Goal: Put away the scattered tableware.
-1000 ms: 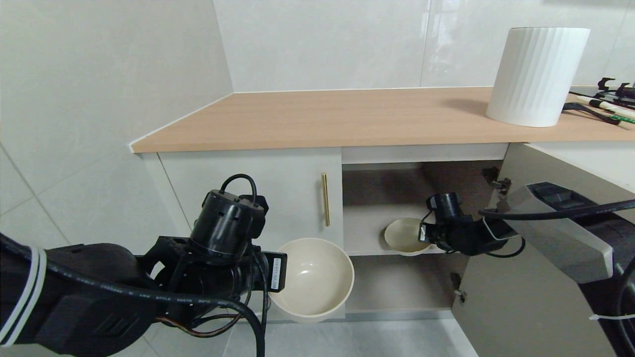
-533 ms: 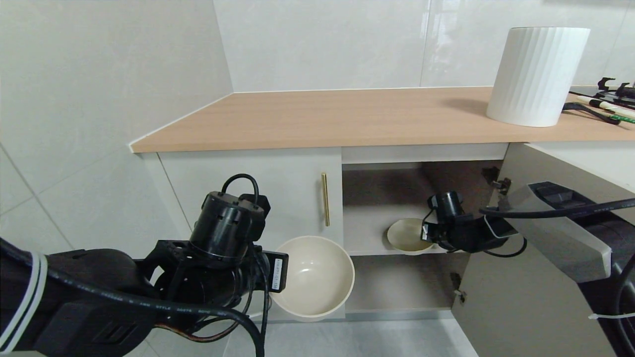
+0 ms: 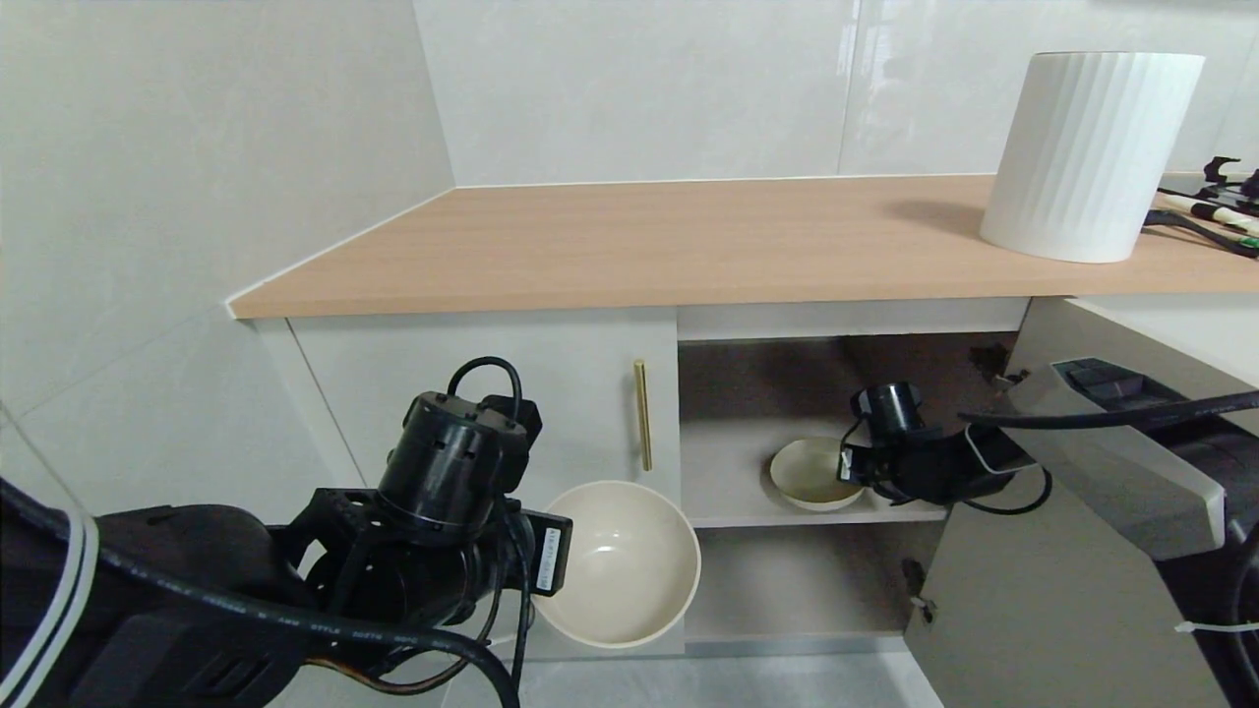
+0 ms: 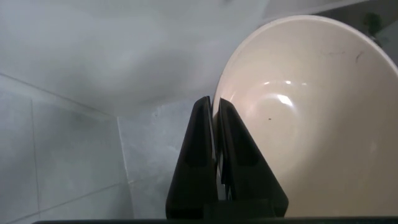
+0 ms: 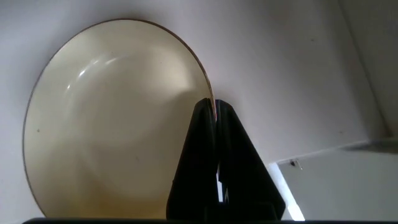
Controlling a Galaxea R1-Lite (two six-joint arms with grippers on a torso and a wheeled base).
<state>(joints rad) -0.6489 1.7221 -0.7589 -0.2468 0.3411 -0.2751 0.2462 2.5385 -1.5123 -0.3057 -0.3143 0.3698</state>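
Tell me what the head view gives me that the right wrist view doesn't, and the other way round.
Head view adds: the counter with a white container, the closed door's handle, and the left pincer shut on a bowl by its rim, in front of that door.
Right wrist view adds: a close look at the fingers pinching the plate at its rim.
Both: the right pincer, the plate and the cabinet shelf.

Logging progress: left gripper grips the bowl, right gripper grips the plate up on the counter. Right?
No. The right gripper grips the plate at the cabinet shelf, not on the counter; the head view shows it. The left gripper does grip the bowl.
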